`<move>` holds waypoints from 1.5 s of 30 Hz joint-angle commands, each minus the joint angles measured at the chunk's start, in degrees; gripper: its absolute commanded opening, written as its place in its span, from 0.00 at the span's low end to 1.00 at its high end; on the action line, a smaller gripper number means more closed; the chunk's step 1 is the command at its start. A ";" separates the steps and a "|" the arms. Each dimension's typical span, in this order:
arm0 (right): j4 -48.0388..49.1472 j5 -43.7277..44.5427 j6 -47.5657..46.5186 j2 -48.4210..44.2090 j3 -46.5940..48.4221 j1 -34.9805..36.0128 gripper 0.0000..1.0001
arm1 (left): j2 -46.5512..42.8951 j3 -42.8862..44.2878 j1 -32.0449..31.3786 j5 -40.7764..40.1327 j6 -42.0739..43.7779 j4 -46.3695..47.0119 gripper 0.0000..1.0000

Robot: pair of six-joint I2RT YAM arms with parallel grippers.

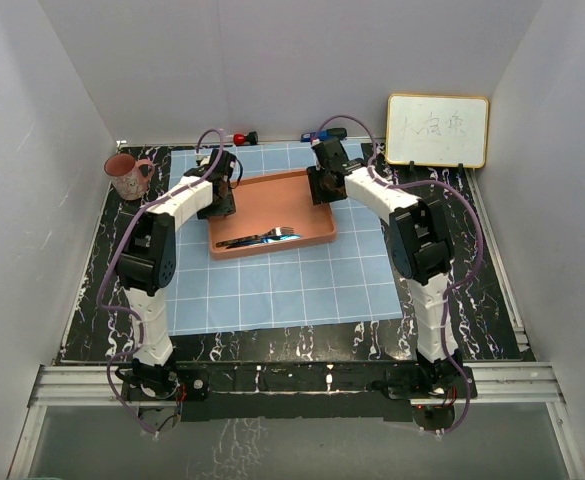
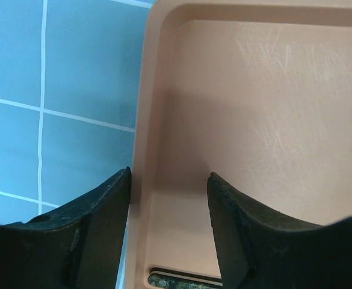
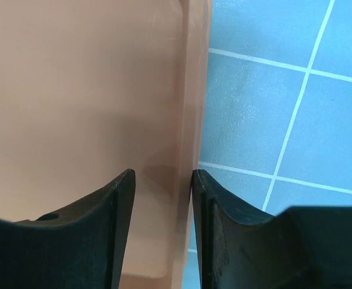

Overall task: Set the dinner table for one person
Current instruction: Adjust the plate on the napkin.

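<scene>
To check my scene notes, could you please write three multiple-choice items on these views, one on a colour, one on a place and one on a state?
1. What colour is the cloth? A plain white; B light blue with a white grid; C green.
2. Where does the cutlery lie? A on the cloth; B none is in view; C in the orange tray.
3. How do the left jaws stand? A apart, astride the tray's left rim; B shut tight; C gripping the cutlery.
Answers: 1 B, the top view shows blue squares with white lines; 2 C, it lies by the tray's near wall; 3 A, the left wrist view shows the rim in the gap between them.
</scene>
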 commanded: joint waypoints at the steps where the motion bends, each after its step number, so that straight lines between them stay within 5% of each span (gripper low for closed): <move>1: 2.12 -1.92 0.04 -0.57 3.94 1.52 0.41 | -5.01 -0.20 -1.00 2.69 -1.18 0.97 0.52; 10: 0.28 -2.50 0.37 -1.06 1.90 1.54 0.40 | -4.34 0.03 -1.08 1.99 -0.72 0.74 0.54; 19: -0.56 -3.66 0.48 -1.06 0.13 1.55 0.29 | -3.69 0.15 -1.03 1.52 -0.37 0.50 0.54; 33: -1.89 5.64 4.51 -2.89 -2.74 1.59 0.46 | -3.93 0.29 -1.00 1.37 0.24 0.44 0.56; 35: -0.15 7.34 5.31 -4.00 -4.31 1.59 0.50 | -4.01 0.28 -1.01 1.08 0.45 0.29 0.64; 39: 3.26 12.23 6.29 -6.32 -8.18 1.82 0.65 | -4.80 -0.66 -1.00 -0.48 0.98 0.69 0.98; 43: 6.22 16.21 6.81 -8.21 -11.27 2.10 0.92 | -6.37 -2.11 -1.02 -1.26 1.94 1.55 0.99; 45: 7.38 18.02 7.32 -9.13 -12.25 2.18 0.98 | -7.08 -2.57 -1.01 -1.30 2.41 2.02 0.99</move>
